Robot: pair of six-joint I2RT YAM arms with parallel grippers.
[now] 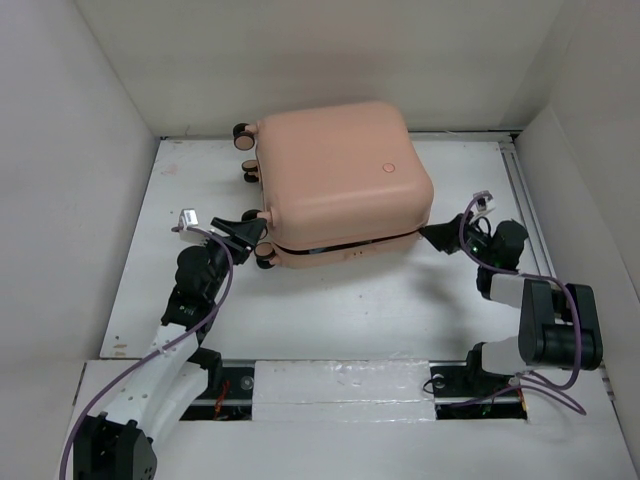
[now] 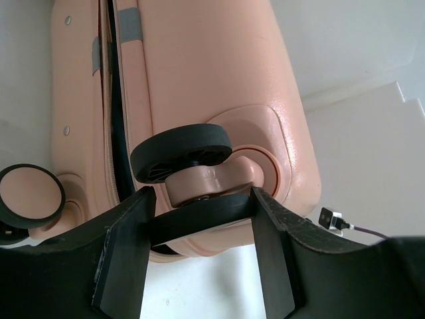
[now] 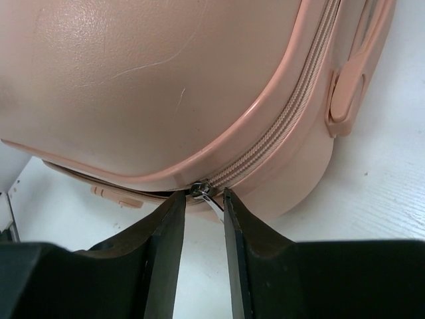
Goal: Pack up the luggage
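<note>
The luggage (image 1: pixel 340 180), a peach-pink hard-shell suitcase, lies flat at the middle back of the table with its lid down. My left gripper (image 1: pixel 247 228) is at its left front corner. In the left wrist view its fingers (image 2: pixel 126 246) close on the sides of a black caster wheel (image 2: pixel 199 216). My right gripper (image 1: pixel 437 237) is at the right front corner. In the right wrist view its jaws stand narrow with the metal zipper pull (image 3: pixel 211 199) between them. The zipper (image 3: pixel 279 136) is closed to the right of the slider, and a dark gap shows to the left.
White walls box in the table on three sides. Other caster wheels (image 1: pixel 242 131) stick out at the suitcase's left side. A handle (image 3: pixel 348 100) sits on the suitcase's side. A rail (image 1: pixel 525 200) runs along the table's right edge. Purple cables trail from both wrists.
</note>
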